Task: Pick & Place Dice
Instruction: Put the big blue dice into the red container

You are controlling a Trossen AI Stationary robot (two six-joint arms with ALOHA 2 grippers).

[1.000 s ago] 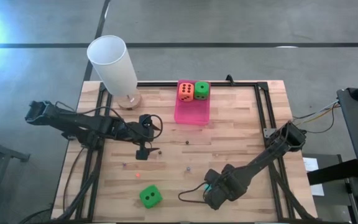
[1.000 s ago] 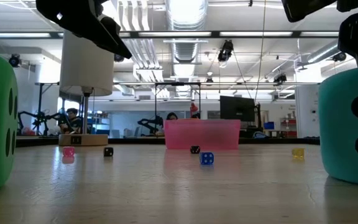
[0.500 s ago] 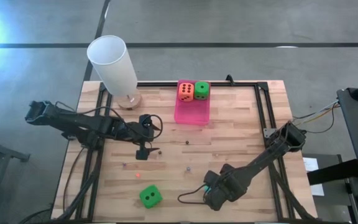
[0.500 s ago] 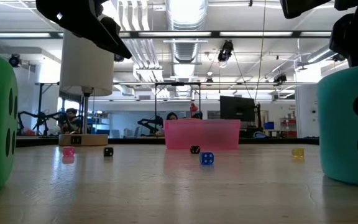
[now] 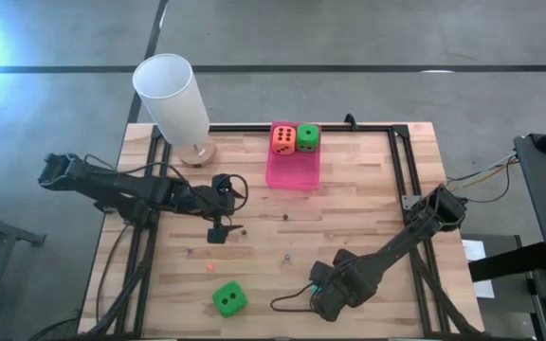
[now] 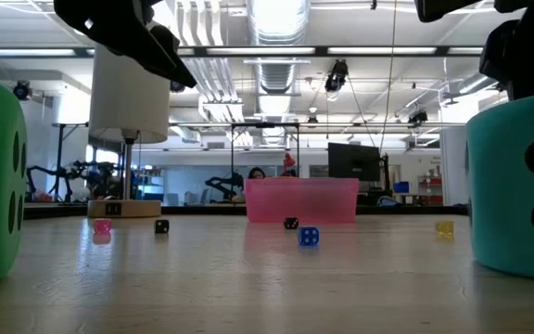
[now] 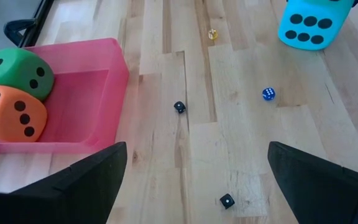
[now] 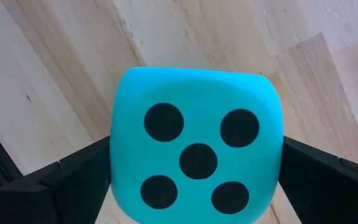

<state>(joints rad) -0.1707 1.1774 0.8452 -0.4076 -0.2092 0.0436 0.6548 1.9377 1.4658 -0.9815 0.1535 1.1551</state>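
Green dice (image 5: 227, 299) sits alone left of the pink bin (image 5: 292, 172), bare bench (image 5: 368, 208) around it. Left gripper (image 7: 194, 180) hovers spread, empty. Orange dice (image 5: 282, 139) and another green dice (image 5: 307, 137) fill the bin. Right gripper (image 8: 194, 168) straddles teal dice (image 8: 196, 146), hidden from above.

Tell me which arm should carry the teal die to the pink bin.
Right. The right gripper already straddles the teal die, fingers on both sides of it. The left gripper hangs open mid-table, nearer the pink bin but far from that die.
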